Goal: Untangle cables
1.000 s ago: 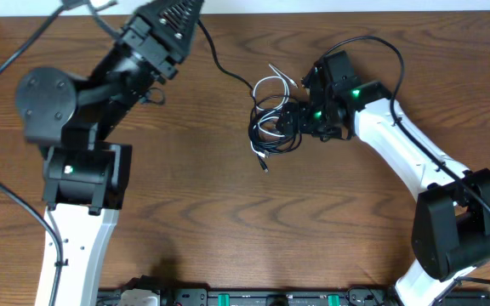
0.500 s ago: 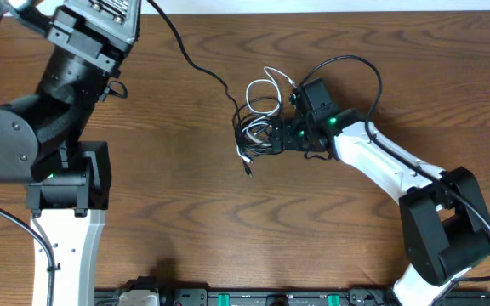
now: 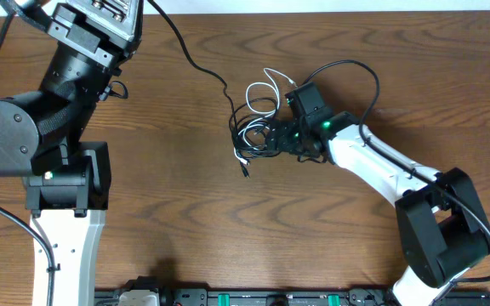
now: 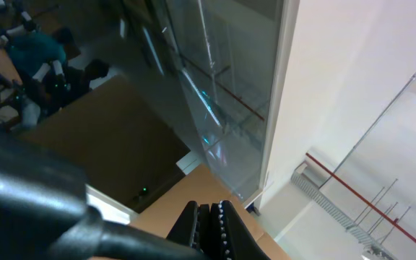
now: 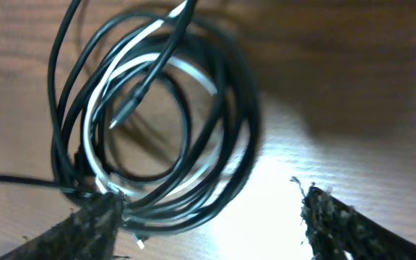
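Loosely coiled, the thin glossy cables [image 3: 258, 127], black loops mixed with a white one, lie tangled on the grained wooden tabletop [image 3: 185, 195], centre, toward its far edge. Over them the right gripper [image 5: 208, 209] gapes wide, one rough pad [image 5: 96, 224] touching the coil. The left gripper [image 4: 206, 224] is raised, its fingers pressed together.

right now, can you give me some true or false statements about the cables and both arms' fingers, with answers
1. The cables lie in one tangled heap on the table. True.
2. The right fingers are shut tight. False: they stand open at the heap.
3. The white cable loops among the black ones. True.
4. The left fingers stand wide open over the heap. False: they are shut, pointing away into the room.
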{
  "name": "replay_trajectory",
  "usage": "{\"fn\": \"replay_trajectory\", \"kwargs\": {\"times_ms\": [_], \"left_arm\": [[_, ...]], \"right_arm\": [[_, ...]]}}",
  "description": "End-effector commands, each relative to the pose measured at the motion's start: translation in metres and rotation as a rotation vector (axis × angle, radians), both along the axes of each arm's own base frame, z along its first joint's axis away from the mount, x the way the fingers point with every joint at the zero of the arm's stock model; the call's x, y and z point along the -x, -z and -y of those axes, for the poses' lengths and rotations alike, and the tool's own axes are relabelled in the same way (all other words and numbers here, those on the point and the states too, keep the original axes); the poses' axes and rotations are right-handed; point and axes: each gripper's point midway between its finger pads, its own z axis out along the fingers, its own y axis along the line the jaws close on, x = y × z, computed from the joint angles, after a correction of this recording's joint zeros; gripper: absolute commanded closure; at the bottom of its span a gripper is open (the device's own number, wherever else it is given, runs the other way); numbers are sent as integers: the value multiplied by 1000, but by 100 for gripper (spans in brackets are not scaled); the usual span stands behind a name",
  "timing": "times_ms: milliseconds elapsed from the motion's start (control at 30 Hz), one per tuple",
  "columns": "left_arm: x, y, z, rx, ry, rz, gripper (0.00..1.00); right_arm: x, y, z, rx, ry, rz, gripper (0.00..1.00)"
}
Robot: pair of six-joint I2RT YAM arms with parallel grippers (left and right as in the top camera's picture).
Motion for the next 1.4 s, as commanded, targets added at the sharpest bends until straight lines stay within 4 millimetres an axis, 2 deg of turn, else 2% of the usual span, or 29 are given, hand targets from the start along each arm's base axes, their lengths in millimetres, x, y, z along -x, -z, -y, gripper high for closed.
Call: {"fn": "replay_trajectory", "kwargs": {"times_ms": [0, 200, 367, 433, 533, 733, 867, 967, 1000, 1133, 1267, 1367], "left_arm": [[13, -12, 0, -4, 4, 41, 92], [13, -12, 1, -8, 8, 40, 93], [14, -11, 2, -14, 16, 40, 93], [14, -11, 2, -14, 15, 40, 92], [14, -10, 3, -17, 20, 39, 93], [10, -5, 3, -28, 23, 12, 93], [5, -5, -15, -25, -33, 9, 93], [1, -3, -32, -33, -80, 4, 93], [0, -1, -35, -38, -85, -8, 93], [-17, 24, -45, -46, -112, -133, 93], [-37, 67, -57, -90, -172, -308, 92], [-47, 95, -66, -100, -195, -424, 93]], "right_arm": [[8, 3, -5, 11, 62, -24, 19], [8, 7, -5, 35, 158, -25, 26], [5, 25, -7, 48, 176, -35, 30], [4, 30, -8, 46, 175, -42, 41], [2, 31, -8, 46, 177, -40, 65], [-7, 20, 1, 58, 150, -5, 98], [-21, 0, 33, 139, 215, 27, 98], [-32, -25, 65, 213, 257, 75, 99], [-34, -32, 69, 212, 250, 90, 98], [-40, -66, 70, 162, 201, 163, 99], [-43, -117, 69, 119, 168, 289, 99], [-44, -164, 67, 71, 138, 414, 98]]}}
